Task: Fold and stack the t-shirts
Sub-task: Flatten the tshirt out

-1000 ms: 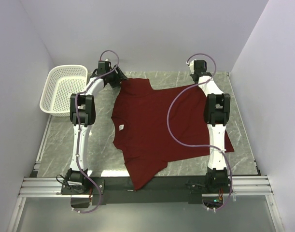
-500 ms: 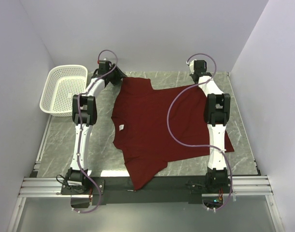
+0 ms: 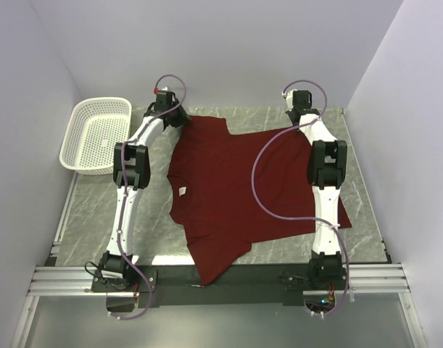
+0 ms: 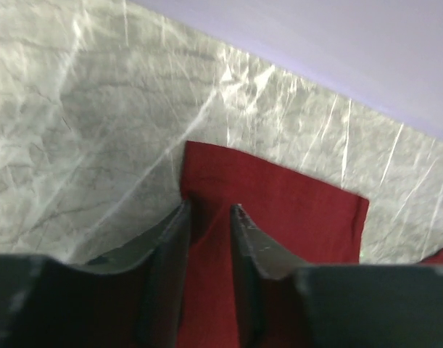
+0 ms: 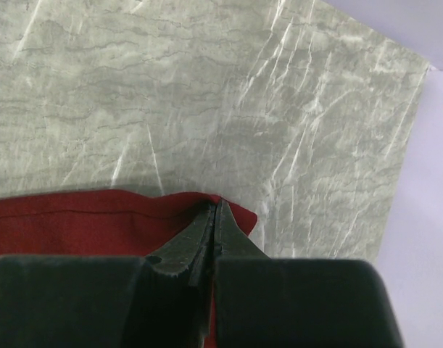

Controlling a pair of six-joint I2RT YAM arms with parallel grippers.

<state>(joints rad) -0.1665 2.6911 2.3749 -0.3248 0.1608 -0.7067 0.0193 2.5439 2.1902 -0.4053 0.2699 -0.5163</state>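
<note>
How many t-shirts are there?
1. The dark red t-shirt lies spread over the middle of the table, one corner hanging over the near edge. Another could hide beneath it.

- The left gripper (image 4: 210,209) has been carried rightward, onto the far left corner of the t-shirt (image 3: 228,188).
- Its jaws have been drawn closer together, with a narrow gap left over the cloth.

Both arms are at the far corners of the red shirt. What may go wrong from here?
The left end effector stands open astride the edge of the t-shirt; closing may catch only a thin bite.
The right end effector is shut on a corner tip, which may slip when lifted.
The near part overhangs the table edge and may drag.
</note>
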